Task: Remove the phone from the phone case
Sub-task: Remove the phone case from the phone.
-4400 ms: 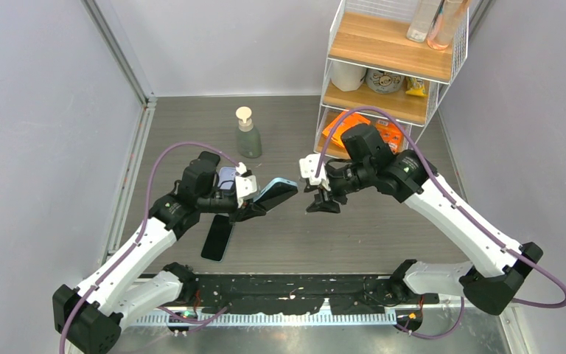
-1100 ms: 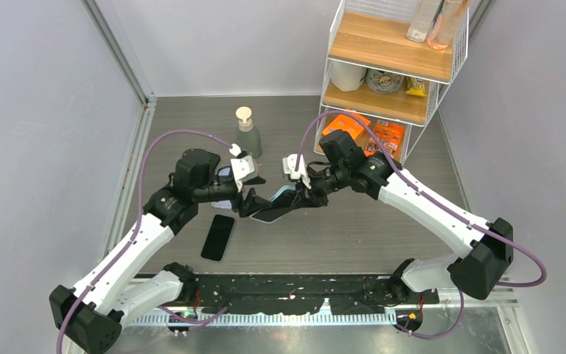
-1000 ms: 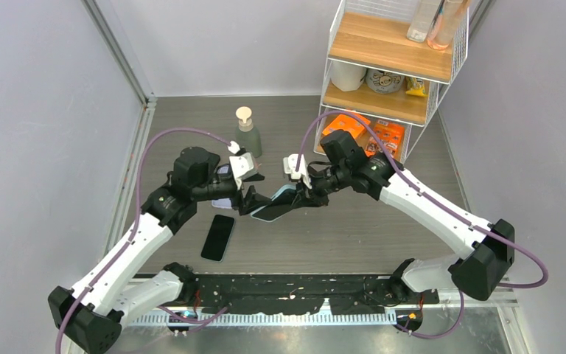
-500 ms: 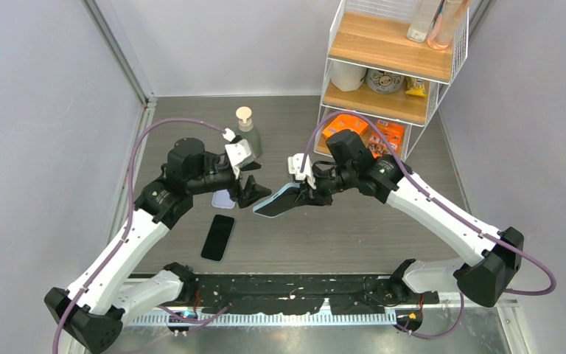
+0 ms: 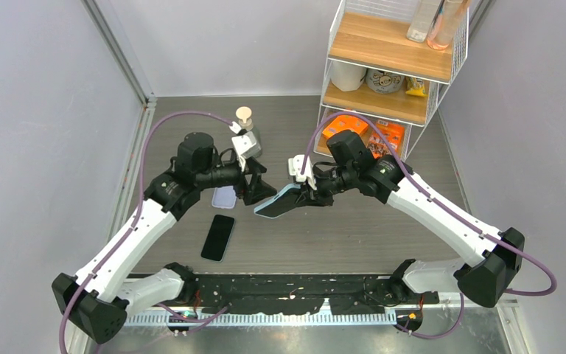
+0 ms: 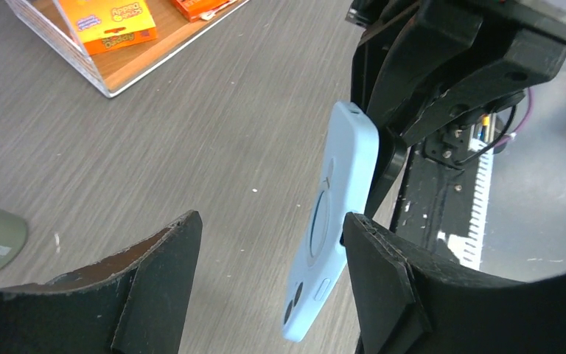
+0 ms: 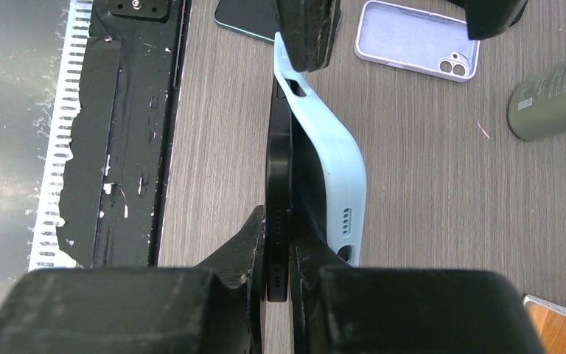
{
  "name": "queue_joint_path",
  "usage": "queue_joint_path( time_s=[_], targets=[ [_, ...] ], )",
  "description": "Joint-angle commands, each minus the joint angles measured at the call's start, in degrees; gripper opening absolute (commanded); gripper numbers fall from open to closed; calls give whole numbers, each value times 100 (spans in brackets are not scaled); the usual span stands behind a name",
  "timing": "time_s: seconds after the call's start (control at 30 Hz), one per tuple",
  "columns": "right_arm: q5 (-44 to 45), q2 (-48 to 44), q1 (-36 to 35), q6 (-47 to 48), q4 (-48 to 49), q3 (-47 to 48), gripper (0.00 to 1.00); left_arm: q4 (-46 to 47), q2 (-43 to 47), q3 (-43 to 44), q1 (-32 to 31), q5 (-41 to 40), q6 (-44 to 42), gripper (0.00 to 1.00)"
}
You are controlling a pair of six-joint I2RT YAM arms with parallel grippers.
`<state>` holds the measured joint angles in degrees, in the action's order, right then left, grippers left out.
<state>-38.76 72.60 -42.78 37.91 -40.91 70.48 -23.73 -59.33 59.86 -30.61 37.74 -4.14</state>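
The right gripper [image 7: 278, 228] pinches the edge of the black phone [image 7: 278, 147]. The blue phone case [image 6: 335, 214], half peeled off, sits between the fingers of the wide-open left gripper [image 6: 271, 221].

phone case [image 6: 333, 210]: matt, smooth, rubbery | table [image 5: 354, 240]: grey wood-grain | shelf boards [image 5: 387, 46]: wood

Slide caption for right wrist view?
Right gripper jaws shut on the black phone; blue case partly peeled off.
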Motion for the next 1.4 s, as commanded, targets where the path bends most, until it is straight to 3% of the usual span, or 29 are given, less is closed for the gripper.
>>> queue_joint_path(
  time_s=[0.0,0.53,1.37],
  targets=[
    [-137,-277,-10,102,288,132,5,405,-104,275,29,444,675,74],
    [-185,-176,-11,94,241,226,5,1046,-615,298,20,927,1744,69],
    [-168,-7,-11,61,249,214,5,1331,-924,295,-59,1102,1996,68]
  ],
)
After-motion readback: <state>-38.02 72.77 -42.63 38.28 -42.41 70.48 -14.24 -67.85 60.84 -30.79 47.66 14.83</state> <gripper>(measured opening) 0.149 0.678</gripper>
